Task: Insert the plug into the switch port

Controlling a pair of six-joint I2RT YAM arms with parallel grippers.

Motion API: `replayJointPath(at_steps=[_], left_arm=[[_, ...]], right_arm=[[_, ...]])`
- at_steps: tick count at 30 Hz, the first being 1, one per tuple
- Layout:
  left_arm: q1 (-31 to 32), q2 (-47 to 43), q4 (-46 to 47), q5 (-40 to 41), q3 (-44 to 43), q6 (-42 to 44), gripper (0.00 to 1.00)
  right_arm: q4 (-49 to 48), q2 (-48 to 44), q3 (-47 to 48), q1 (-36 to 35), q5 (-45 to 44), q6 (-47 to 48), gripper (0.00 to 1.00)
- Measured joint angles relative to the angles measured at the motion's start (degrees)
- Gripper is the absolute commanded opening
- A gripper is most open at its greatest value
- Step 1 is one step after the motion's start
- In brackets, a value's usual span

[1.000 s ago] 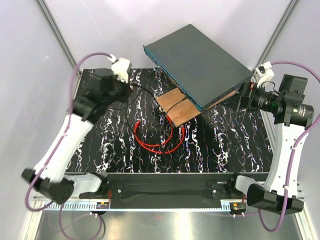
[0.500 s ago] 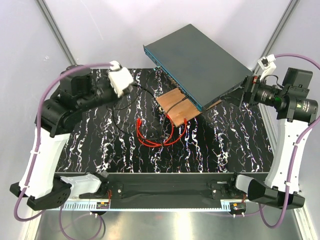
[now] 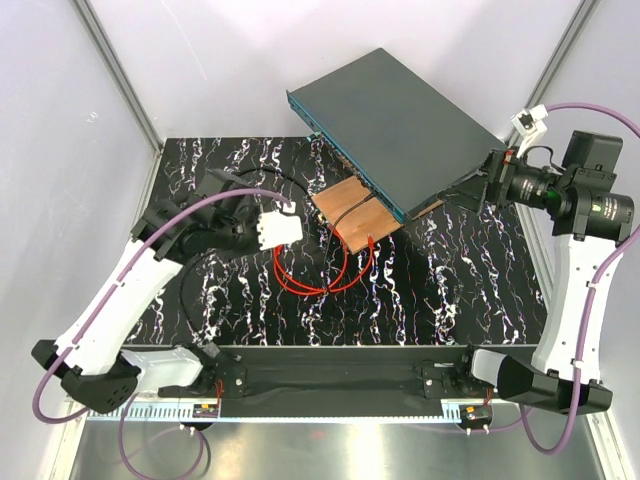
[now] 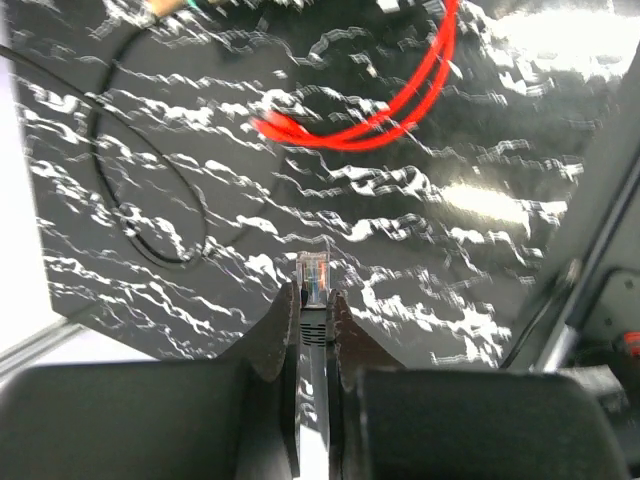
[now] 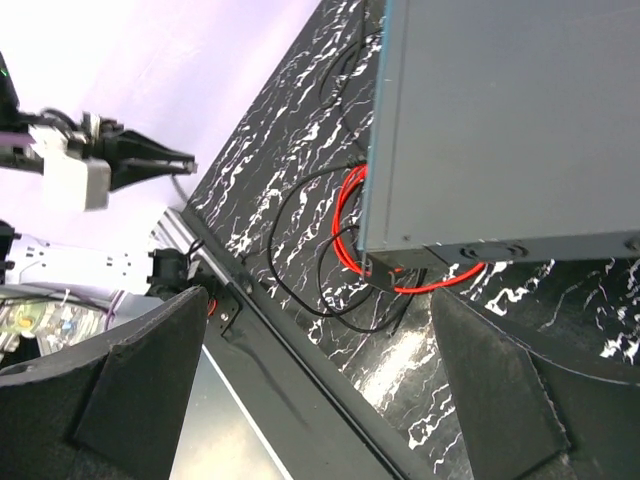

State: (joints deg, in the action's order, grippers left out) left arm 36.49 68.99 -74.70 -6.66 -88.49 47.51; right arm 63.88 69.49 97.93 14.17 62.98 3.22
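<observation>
The left end effector (image 4: 313,297) is hovering well above the black, white-veined table (image 3: 470,290), its fingers pressing together on a small clear connector (image 4: 313,268) that is sticking out past the tips. Which cable this connector belongs to cannot be told for sure. A thin black cable (image 4: 150,205) is looping across the table beside it.

The long bright-red cable (image 3: 318,282) is lying in loose loops on the table, just in front of the brown wooden board (image 3: 352,215). One red end (image 3: 372,243) is reaching up to the board's near edge; its plug is too small to make out.

The large flat dark-grey switch box (image 3: 400,125) is sitting askew over the far part of the board, its teal front face (image 3: 350,160) with the row of ports facing the left arm.

The right end effector (image 5: 320,300) is waiting at the box's right corner, its fingers (image 5: 140,385) standing wide apart with nothing between them.
</observation>
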Motion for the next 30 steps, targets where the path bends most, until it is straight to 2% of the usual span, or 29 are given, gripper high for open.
replayJointPath(at_steps=[4,8,12,16,25,28,29,30], left_arm=[[0.0,-0.13,1.7,-4.09,-5.25,-3.89,0.0],[0.0,-0.66,6.4,-12.61,-13.6,-10.67,0.0],[0.07,-2.78,12.59,-21.38,-13.73,-17.88,0.0],[0.17,-2.73,18.01,-27.06,-12.2,-25.81,0.0],[0.15,-1.36,30.45,-29.05,-9.22,-43.6,0.0],[0.15,-0.83,33.38,-27.87,-9.22,-48.54,0.0],[0.15,-0.57,34.34,-27.47,-9.25,-50.31,0.0],[0.15,-0.31,35.21,-27.12,-9.25,-51.93,0.0]], right_arm=[[-2.84,-0.24,-0.33,-3.17,0.39,-1.62,1.0],[-11.8,-2.71,-4.5,-10.45,0.55,-8.63,0.98],[-23.3,-6.32,-9.86,-18.78,-0.68,-18.32,0.87],[-31.47,-6.05,-10.16,-23.54,-1.66,-24.61,0.88],[-38.14,-3.69,-12.87,-38.49,-6.08,-26.05,0.88],[-40.09,-3.76,-14.75,-43.89,-10.71,-24.37,0.81],[-41.13,-3.82,-15.65,-45.81,-12.79,-23.67,0.74],[-42.21,-3.91,-16.68,-47.56,-14.78,-23.06,0.71]])
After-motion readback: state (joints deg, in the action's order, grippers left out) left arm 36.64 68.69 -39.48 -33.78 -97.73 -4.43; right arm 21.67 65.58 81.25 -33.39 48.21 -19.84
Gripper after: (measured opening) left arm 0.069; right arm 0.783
